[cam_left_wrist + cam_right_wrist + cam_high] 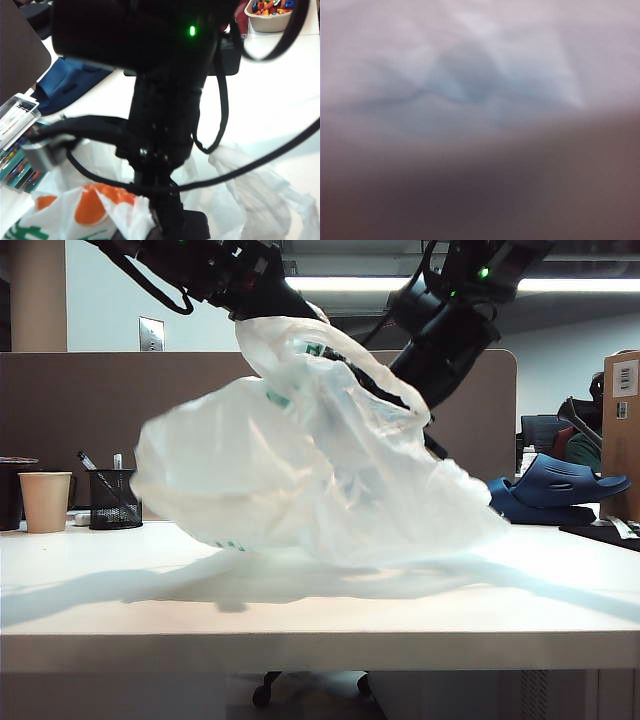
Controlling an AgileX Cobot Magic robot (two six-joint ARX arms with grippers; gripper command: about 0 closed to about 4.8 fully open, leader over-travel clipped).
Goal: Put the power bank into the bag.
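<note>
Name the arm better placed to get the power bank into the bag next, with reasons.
Right, probably. The right arm reaches down into the bag mouth, its wrist camera seeing only blurred plastic. The left pincer is shut on the bag's top, holding it up. The power bank itself is not visible.

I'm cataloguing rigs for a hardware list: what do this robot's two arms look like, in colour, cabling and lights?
Both arms are matte black with blocky housings. The left arm carries a looping black cable along it. The right arm has a small green light near its upper end, and loose black cables drape around it in the left wrist view, where the green light shows too. Neither gripper's fingers are fully visible; the white bag partly hides them.
</note>
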